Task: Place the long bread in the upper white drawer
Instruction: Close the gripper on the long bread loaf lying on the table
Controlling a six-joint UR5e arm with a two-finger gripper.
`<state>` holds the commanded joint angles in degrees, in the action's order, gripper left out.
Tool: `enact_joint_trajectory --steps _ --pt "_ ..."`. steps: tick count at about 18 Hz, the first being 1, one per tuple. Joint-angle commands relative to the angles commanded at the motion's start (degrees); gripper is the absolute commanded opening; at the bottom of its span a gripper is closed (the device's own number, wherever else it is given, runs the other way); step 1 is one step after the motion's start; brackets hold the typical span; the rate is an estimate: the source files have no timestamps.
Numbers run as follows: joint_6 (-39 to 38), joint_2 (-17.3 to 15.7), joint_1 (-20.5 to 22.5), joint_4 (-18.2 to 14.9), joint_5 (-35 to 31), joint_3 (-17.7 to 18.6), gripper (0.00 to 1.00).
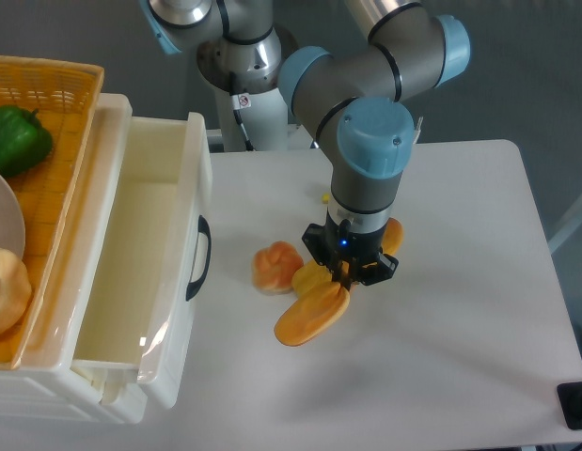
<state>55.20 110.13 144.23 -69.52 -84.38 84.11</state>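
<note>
The bread [311,316] hung tilted above the table [460,310], held in the gripper [347,274]. A bun [275,267] sat between bread and drawer [131,272]. A basket [46,103] held a green pepper [18,137].

Bright, even room light, sharp picture.
Glare glints on the glossy white plastic drawer [140,343]; soft shadows pool under it.
</note>
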Motion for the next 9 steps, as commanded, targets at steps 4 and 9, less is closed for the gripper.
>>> enact_joint_trajectory --steps 4,9 --pt "0.00 0.00 0.09 -0.09 0.09 -0.70 0.00" --pt "-0.09 -0.17 0.09 -0.70 -0.44 -0.70 0.00"
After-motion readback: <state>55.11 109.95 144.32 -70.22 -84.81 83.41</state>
